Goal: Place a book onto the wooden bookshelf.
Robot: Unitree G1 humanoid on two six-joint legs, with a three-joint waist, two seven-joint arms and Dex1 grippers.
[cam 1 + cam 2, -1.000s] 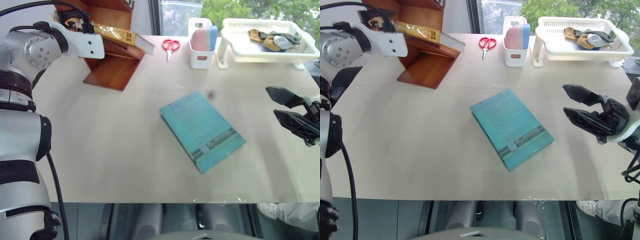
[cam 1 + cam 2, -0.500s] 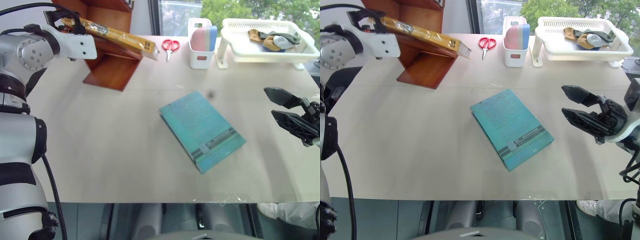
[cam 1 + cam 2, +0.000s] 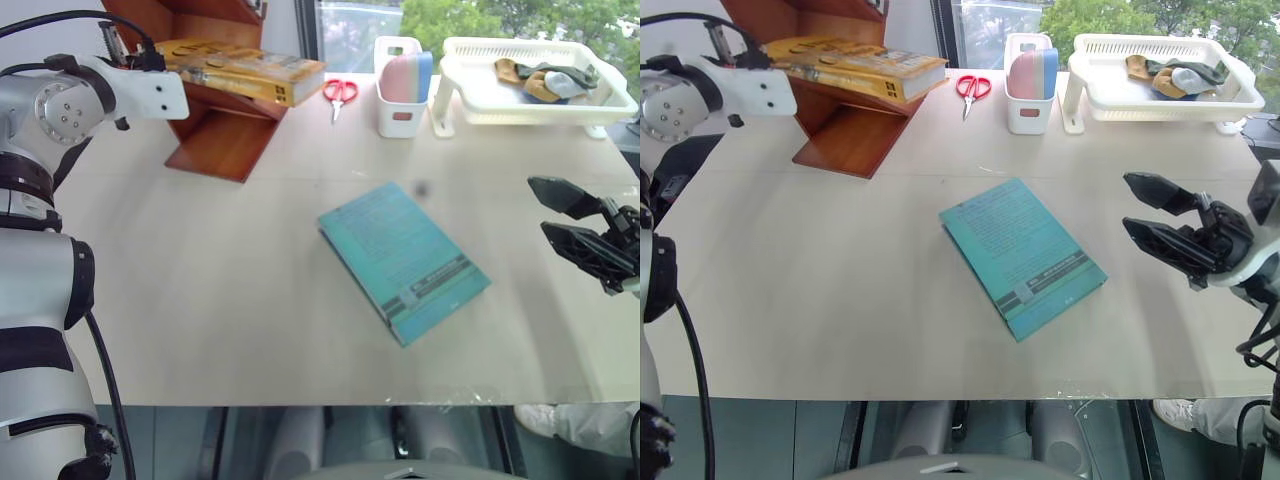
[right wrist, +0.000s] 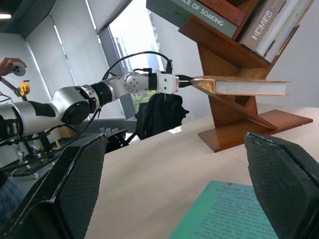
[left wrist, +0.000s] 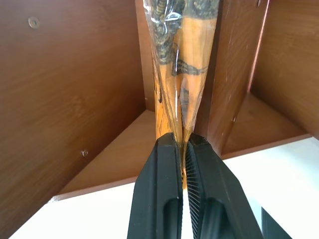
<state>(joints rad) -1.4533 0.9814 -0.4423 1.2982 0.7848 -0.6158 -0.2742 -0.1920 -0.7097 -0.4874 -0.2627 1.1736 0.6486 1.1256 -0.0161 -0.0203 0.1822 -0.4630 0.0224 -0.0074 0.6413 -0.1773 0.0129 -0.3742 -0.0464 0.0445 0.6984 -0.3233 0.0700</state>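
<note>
The orange-yellow book [image 3: 245, 68] lies cover-up and about level, its underside over a slanted board of the reddish-brown wooden bookshelf [image 3: 225, 140] at the table's far left. My left gripper [image 5: 183, 142] points level at the book's near end and is shut on its thin glossy cover edge [image 5: 179, 74], with shelf boards on both sides. The right wrist view shows that gripper [image 4: 187, 79] meeting the book [image 4: 249, 85] at its pointed end. My right gripper [image 3: 1135, 203] hovers open over the table's right side, holding nothing.
A teal-blue book [image 3: 405, 260] lies flat mid-table. Red scissors [image 3: 340, 92], a white holder [image 3: 403, 85] with pink and blue items, and a white basket [image 3: 520, 112] of cloths line the far edge. A person's hand [image 4: 10, 63] shows far off.
The orange-yellow book has turned from edge-on and tilted to lying cover-up and level over the shelf board. My left hand shifted slightly leftward. The right arm kept still.
</note>
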